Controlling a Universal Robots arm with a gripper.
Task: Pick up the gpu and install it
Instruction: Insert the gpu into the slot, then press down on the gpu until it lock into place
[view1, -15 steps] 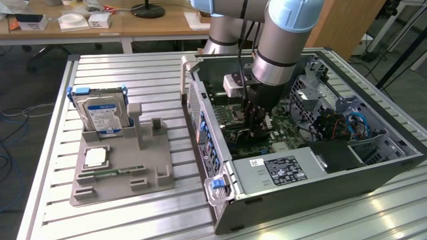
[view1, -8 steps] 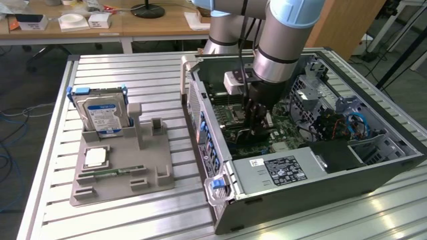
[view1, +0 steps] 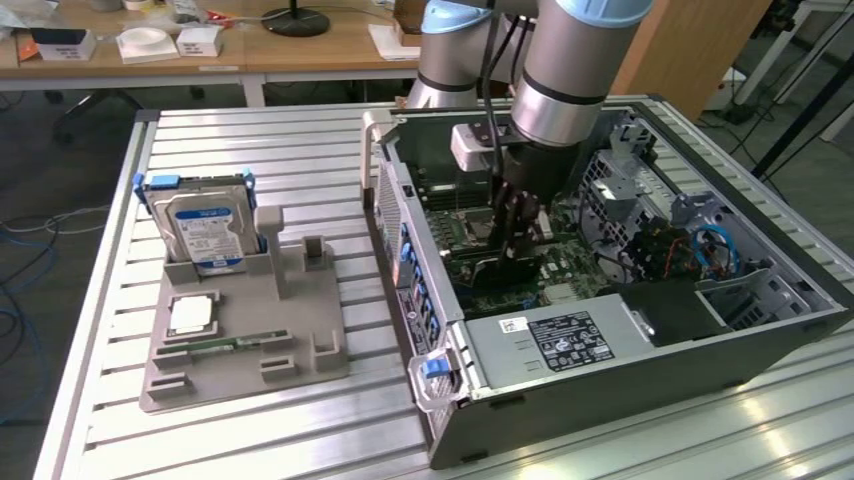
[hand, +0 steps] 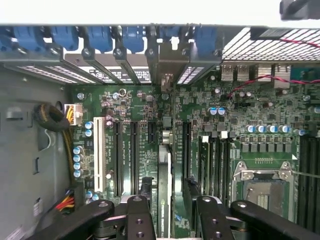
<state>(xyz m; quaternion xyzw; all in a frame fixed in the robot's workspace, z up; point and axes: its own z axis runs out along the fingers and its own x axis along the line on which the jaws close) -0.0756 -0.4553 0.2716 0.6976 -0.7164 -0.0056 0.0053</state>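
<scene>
The gpu (hand: 165, 150) stands on edge over the green motherboard (hand: 135, 107), inside the open computer case (view1: 747, 340). Its pale metal end bracket (hand: 167, 70) sits in line with the rear slot openings under the blue clips. My gripper (hand: 166, 187) is part open at the card's upper edge, one finger (hand: 145, 187) on each side. In the exterior view the gripper (view1: 514, 245) reaches down into the middle of the case, and the black card (view1: 501, 275) shows just below it, low against the board.
On the table at the exterior view's left, a grey fixture (view1: 240, 350) holds a silver hard drive (view1: 207, 235) and a small memory stick (view1: 227, 343). A power supply (view1: 561, 340), drive cages and cables (view1: 707, 250) crowd the case. An empty CPU socket (hand: 262, 187) lies beside the slots.
</scene>
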